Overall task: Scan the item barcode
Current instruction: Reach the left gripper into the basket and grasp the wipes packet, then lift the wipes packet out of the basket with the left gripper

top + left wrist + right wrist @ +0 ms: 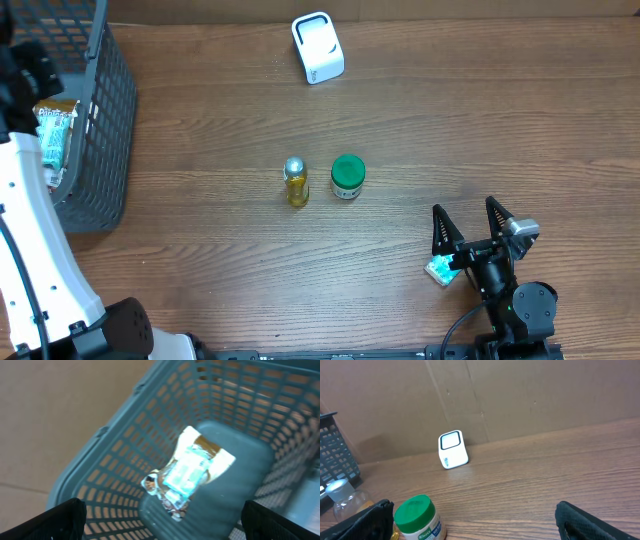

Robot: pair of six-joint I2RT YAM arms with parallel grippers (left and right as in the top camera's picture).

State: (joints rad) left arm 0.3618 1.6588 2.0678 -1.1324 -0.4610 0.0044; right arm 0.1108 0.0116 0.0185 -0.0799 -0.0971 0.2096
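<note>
**Nothing gripped, scan not yet started**

Both sets of jaws are being shown spread wide with nothing between them. The left gripper (162,527) is being hung over the basket (110,110). A crumpled packet (187,472) is lying flat on the basket floor, its long axis slanting across the left wrist view. The right gripper (466,215) is being held low at the near right of the tabletop (450,120), with a small blue-and-white packet lying below it.

Two more items are being left unhandled mid-tabletop. A silver-capped bottle (295,182) and a green-lidded jar (347,176) are standing just beside each other. Both are upright, long axes vertical, caps pointing up at the overhead camera. No barcode can be made out on either, and it cannot be told which item is meant.

The white scanner (317,47) is sitting at the far edge, with nothing being presented to it. Grasping, carrying, turning the code toward the scanner and scanning are all being judged as left to do.
</note>
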